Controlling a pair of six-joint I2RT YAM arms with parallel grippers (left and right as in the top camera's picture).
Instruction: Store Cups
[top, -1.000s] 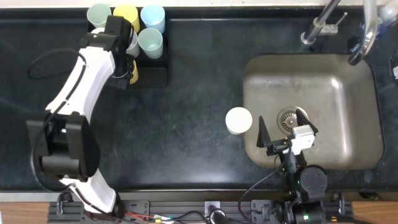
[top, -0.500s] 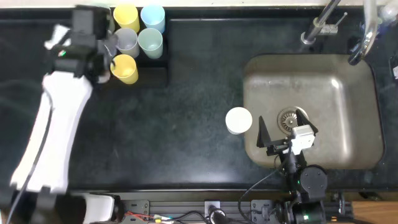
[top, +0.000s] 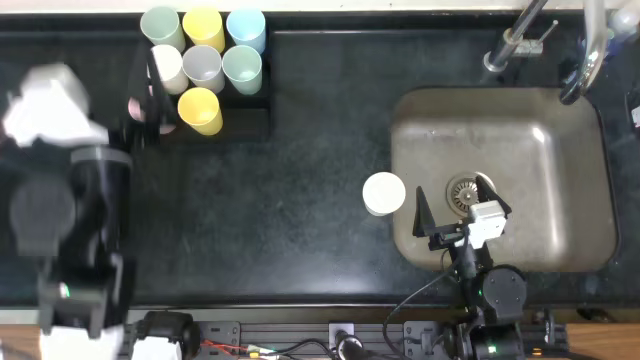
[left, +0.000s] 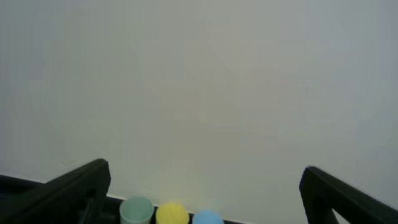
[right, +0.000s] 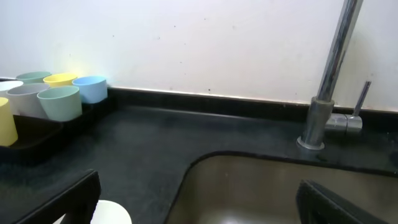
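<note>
Standing at the sink (top: 398, 130) edge, the right gripper (top: 428, 222) is spread wide, empty; the white cup (top: 383, 193) sits just beside it on the counter (top: 300, 220). Farther off, the left gripper (left: 205, 169), equally wide and empty, faces the rack (top: 252, 118). Advise closing squarely across the cup wall, lifting level.

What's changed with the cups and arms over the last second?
The left hand drew back leftward off the rack and rose, open, leaving the front yellow cup standing there uncovered. The other racked cups, the white cup by the sink and the right hand stayed put.
</note>
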